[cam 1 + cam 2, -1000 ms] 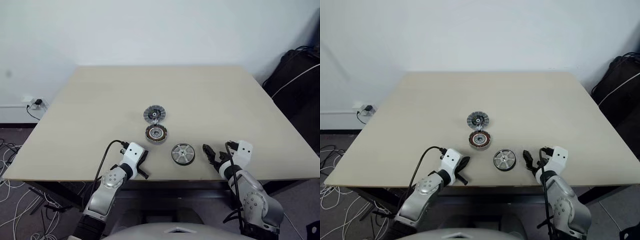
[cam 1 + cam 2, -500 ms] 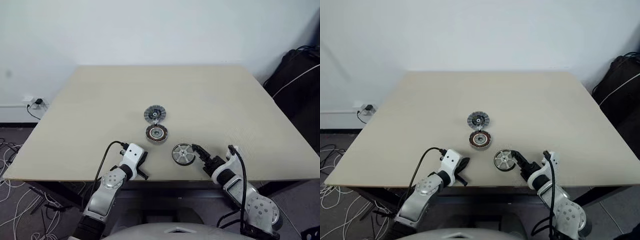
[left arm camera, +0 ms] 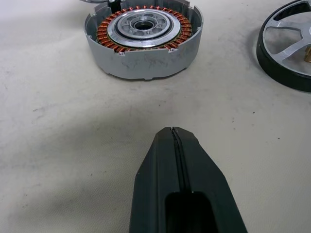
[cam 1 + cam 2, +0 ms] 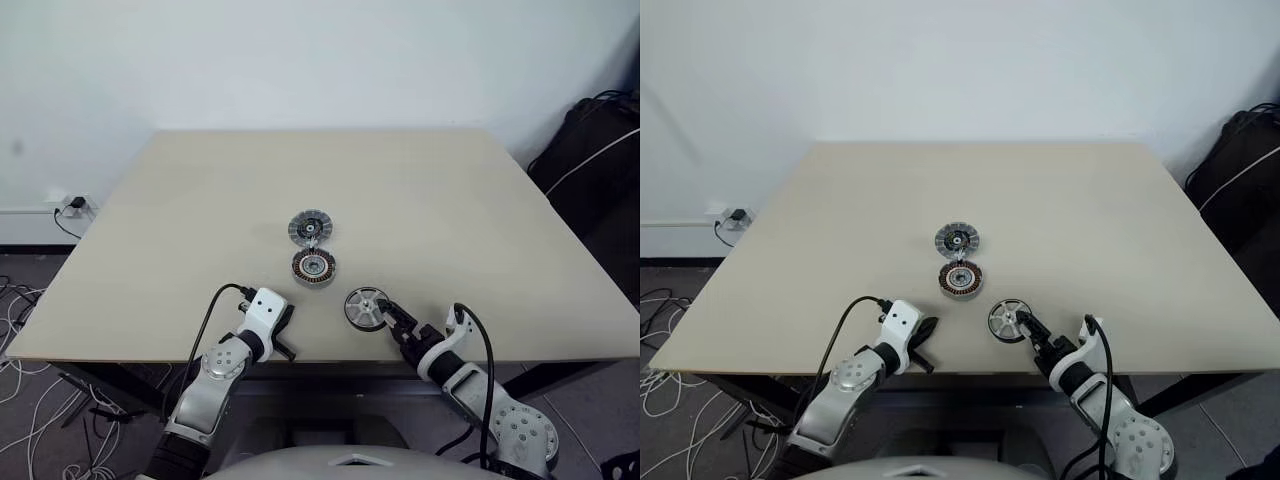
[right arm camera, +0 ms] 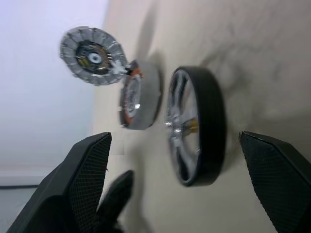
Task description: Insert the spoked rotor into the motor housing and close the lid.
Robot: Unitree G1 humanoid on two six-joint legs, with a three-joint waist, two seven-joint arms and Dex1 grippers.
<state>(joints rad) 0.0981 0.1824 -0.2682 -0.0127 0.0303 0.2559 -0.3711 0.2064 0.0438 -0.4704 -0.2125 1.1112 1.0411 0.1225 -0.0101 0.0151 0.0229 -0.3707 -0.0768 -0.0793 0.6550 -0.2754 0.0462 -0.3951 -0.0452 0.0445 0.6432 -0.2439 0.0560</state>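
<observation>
The spoked rotor [image 4: 365,307], a silver wheel with a dark rim, lies flat near the table's front edge. Behind it to the left sits the motor housing [image 4: 313,266], its copper windings facing up. The lid [image 4: 310,228] is just behind the housing and touches its rim, segmented face showing. My right gripper [image 4: 390,318] is open at the rotor's right side. In the right wrist view its fingers [image 5: 90,160] stand wide on either side of the rotor [image 5: 194,126], clear of it. My left gripper [image 3: 172,141] is shut and empty, resting on the table in front of the housing [image 3: 143,34].
The beige table [image 4: 200,200] ends just in front of both grippers. A black bag [image 4: 590,150] sits on the floor at the right. Cables and a wall socket [image 4: 70,205] are at the left.
My right gripper has moved left to the rotor and rolled at the wrist, so its open fingers now bracket the rotor. The left gripper and the parts have stayed put.
</observation>
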